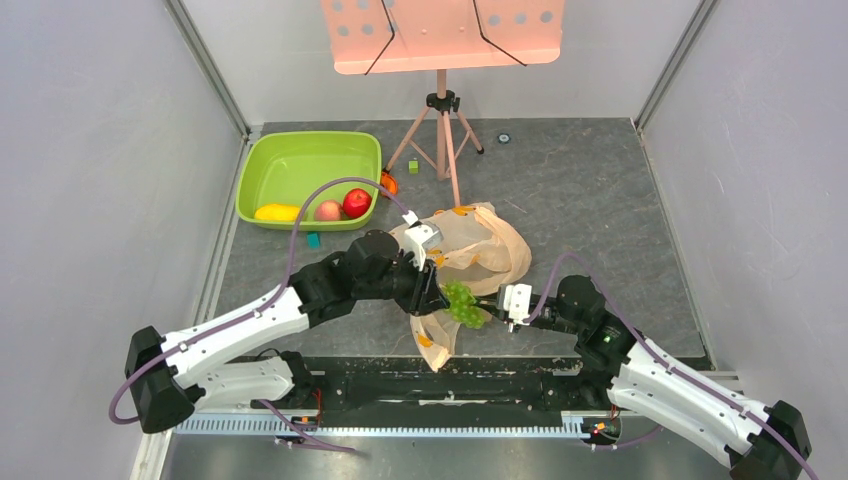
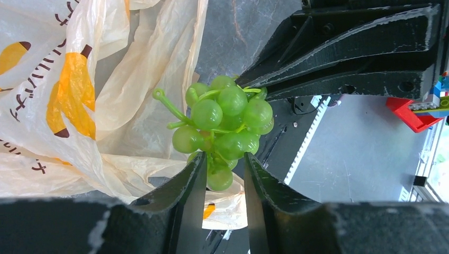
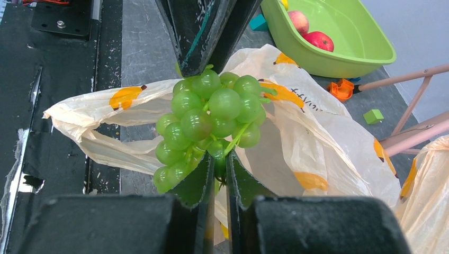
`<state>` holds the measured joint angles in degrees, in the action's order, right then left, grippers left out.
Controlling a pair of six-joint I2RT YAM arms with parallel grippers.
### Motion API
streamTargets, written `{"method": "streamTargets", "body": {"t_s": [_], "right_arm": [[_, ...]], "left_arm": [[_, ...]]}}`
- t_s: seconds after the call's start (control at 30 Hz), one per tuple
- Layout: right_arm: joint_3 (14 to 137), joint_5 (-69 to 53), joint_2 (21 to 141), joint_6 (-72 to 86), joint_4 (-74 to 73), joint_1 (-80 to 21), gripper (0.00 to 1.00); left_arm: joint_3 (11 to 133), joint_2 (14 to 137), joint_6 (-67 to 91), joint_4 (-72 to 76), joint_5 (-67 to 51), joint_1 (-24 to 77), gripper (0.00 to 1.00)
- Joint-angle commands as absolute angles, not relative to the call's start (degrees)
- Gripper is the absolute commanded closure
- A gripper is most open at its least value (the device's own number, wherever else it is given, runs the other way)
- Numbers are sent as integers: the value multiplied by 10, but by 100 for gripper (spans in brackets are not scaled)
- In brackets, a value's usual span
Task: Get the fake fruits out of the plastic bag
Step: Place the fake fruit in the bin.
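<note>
The green grape bunch hangs clear of the plastic bag, pinched from one side: left tool still closing around a low grape, right tool narrow on its stem, likely a handover toward the lime tub

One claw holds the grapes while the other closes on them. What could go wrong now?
The right gripper pinches the grape bunch and the left gripper is still closing on it; if they pull differently, it could slip and drop. The left one is only around an outer grape, which would be a thin hold. The plastic bag lies close beside the bunch and might get dragged along.
</note>
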<state>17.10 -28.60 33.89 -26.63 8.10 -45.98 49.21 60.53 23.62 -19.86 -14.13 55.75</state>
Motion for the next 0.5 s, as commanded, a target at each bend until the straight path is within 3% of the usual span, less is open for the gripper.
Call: {"method": "streamTargets", "body": {"t_s": [0.0, 0.23, 0.33, 0.47], "right_arm": [[172, -291, 331, -267, 107, -461, 99], [169, -296, 329, -266, 107, -461, 99], [166, -293, 327, -266, 107, -461, 99], [162, -285, 320, -267, 108, -461, 99]], "left_arm": [[503, 620, 217, -190, -160, 562, 64], [504, 624, 220, -180, -152, 561, 84], [504, 616, 219, -185, -143, 562, 98], [504, 596, 219, -192, -121, 562, 98]]}}
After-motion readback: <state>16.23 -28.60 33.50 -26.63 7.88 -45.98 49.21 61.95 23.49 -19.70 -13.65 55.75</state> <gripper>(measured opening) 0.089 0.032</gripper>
